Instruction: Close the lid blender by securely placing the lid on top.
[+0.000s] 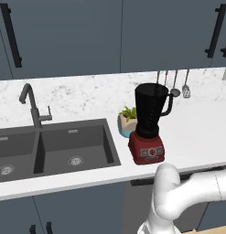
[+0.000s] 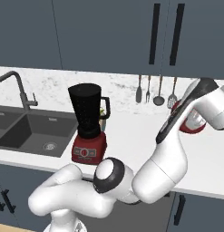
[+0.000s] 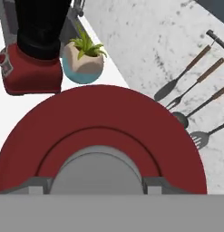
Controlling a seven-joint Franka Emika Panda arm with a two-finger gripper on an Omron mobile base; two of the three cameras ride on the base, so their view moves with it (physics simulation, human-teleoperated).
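The blender (image 1: 148,123) stands on the white counter, a black tapered jar on a red base, its top open; it also shows as the blender (image 2: 89,122) and, at the upper left of the hand view, as the blender (image 3: 34,45). The dark-red lid (image 3: 109,122) with its grey centre cap spreads across the lower part of the hand view, close under the hand. In the right base view the lid (image 2: 198,128) hangs tilted above the counter well right of the blender, with my gripper (image 2: 192,120) shut on it. The fingertips are hidden.
A teal plant pot (image 1: 127,121) sits just left of and behind the blender, also seen as the pot (image 3: 84,61). Utensils (image 2: 154,90) hang on the marble wall behind the lid. A dark double sink (image 1: 50,146) with a faucet (image 1: 32,105) lies to the left.
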